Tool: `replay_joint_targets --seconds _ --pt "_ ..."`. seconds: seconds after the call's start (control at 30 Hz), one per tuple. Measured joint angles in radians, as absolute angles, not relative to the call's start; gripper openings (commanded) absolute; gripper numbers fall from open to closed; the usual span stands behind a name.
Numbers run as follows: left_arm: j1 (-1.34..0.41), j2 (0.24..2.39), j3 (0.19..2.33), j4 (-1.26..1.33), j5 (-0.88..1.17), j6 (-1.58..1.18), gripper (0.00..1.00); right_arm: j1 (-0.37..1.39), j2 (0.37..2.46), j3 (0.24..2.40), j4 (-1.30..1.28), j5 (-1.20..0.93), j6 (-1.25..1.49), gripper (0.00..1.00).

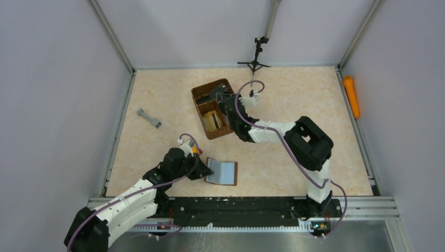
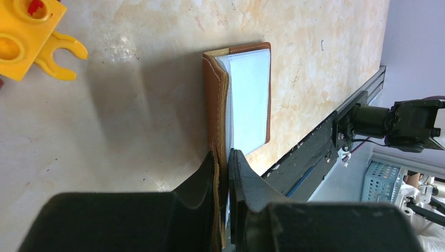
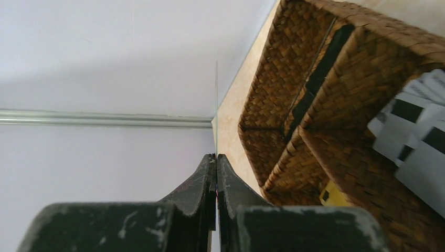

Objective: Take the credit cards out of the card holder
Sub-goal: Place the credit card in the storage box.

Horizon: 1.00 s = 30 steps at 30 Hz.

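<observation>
The brown card holder (image 1: 223,171) lies open on the table near the front, its grey-silver inside up. My left gripper (image 1: 206,170) is shut on its left edge; in the left wrist view the fingers (image 2: 224,157) pinch the brown leather flap (image 2: 214,105) beside the pale inner pocket (image 2: 246,94). My right gripper (image 1: 226,103) hovers over the woven basket (image 1: 202,90). It is shut on a thin credit card (image 3: 216,105), seen edge-on as a fine line rising from the fingertips (image 3: 216,157). Pale cards with dark stripes (image 3: 414,136) lie in one basket compartment.
The basket (image 3: 336,68) has several compartments, one holding something yellow (image 1: 212,121). A grey dumbbell-shaped piece (image 1: 149,118) lies at the left. An orange object (image 1: 351,96) sits outside the right rail. A black stand (image 1: 254,58) stands at the back.
</observation>
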<state>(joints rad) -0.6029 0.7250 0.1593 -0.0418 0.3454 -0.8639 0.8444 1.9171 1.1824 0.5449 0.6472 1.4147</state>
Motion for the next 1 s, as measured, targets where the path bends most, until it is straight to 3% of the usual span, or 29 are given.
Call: replay_joint_targets --seconds 0.37,0.87,1.0 --pt "-0.600 0.756 0.160 -0.036 0.351 -0.861 0.00 0.830 2.146 1.351 0.718 0.633 1.405 0.00" --pt "-0.596 0.781 0.161 -0.007 0.362 -0.861 0.00 0.822 2.277 1.364 0.830 0.646 1.481 0.00" --pt "-0.596 0.773 0.161 -0.008 0.362 -0.861 0.00 0.822 2.287 1.366 0.831 0.646 1.501 0.22"
